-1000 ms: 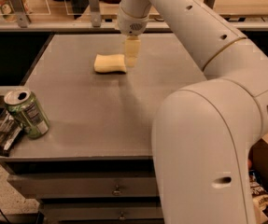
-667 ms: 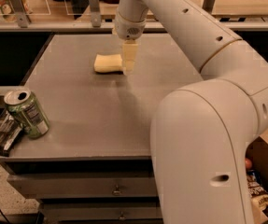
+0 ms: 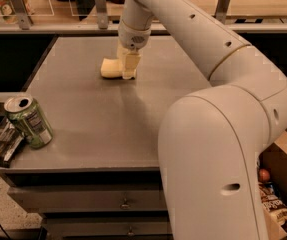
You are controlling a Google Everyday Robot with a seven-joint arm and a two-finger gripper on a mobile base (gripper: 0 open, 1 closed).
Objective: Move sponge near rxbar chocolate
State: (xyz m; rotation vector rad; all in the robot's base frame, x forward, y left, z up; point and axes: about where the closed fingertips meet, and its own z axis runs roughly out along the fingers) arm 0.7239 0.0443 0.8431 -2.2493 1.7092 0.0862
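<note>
The pale yellow sponge (image 3: 110, 68) lies on the grey table top (image 3: 108, 129) at the far middle. My gripper (image 3: 128, 68) hangs straight down from the white arm and sits over the sponge's right end, hiding that end. The rxbar chocolate (image 3: 4, 144), a flat dark bar, lies at the table's front left corner, touching the green soda can. The sponge is far from the bar.
A green soda can (image 3: 29, 121) leans at the front left next to the bar. My white arm (image 3: 218, 149) fills the right side of the view. Clear dividers and posts (image 3: 100, 6) stand behind the table. A box of snacks (image 3: 278, 204) sits low right.
My gripper has moved a little left and down onto the sponge's right end. The sponge, the can and the bar have not moved.
</note>
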